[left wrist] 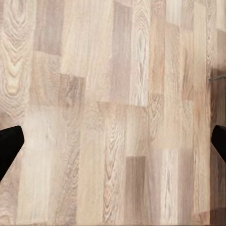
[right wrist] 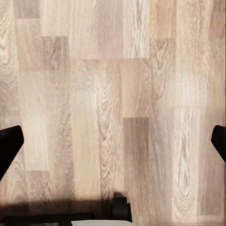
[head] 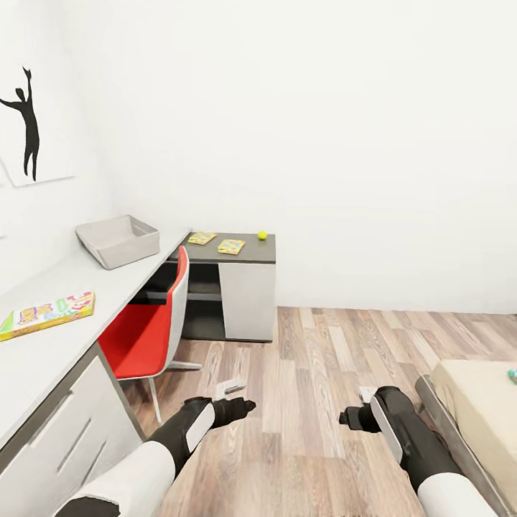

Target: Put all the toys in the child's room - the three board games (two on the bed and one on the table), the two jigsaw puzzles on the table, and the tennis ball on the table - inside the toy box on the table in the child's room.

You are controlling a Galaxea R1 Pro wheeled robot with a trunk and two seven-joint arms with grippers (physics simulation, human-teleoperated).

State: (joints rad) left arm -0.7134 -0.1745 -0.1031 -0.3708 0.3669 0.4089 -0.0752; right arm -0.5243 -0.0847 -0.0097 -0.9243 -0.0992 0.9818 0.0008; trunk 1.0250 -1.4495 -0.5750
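We are carrying both arms low over the wood-plank floor (head: 323, 359), and nothing is sitting in either claw. The left gripper (left wrist: 113, 141) is showing its dark fingers (left wrist: 9, 146) spread wide at the two edges of the left wrist view, with bare planks between; the right gripper (right wrist: 113, 141) is standing apart in the same way.

Just beyond our left arm, the red chair (head: 147, 327) is tucked against the table (head: 108, 287). On that table, to our left, a green-yellow-red board game (head: 47, 314) is lying flat, its long axis running along the table's length, so we judge the left arm the nearer one.

Farther along the same top, the toy box (head: 118, 240) is waiting. Beyond it, on the lower dark desk (head: 244, 255), two jigsaw puzzles (head: 217, 242) and the tennis ball (head: 263, 235) are resting. The bed (head: 477, 402) is edging in at our right.
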